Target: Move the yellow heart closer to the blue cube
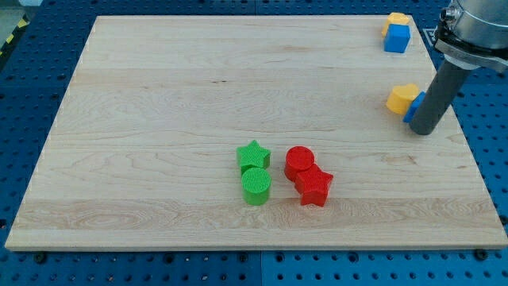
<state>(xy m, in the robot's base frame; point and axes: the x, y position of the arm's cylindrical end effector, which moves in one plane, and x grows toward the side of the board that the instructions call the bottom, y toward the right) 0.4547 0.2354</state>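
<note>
A yellow block [402, 98], which looks like the heart, lies near the board's right edge. A blue block [411, 109] touches its right side and is mostly hidden by my rod. My tip [423, 132] rests just right of and below these two. The blue cube [397, 38] sits at the board's top right corner. A second yellow block [397, 19], its shape unclear, touches the cube's top side.
A green star [253, 154] and a green cylinder [255, 186] touch at the lower middle of the wooden board [159, 119]. Just right of them a red cylinder [299, 162] touches a red star [315, 187].
</note>
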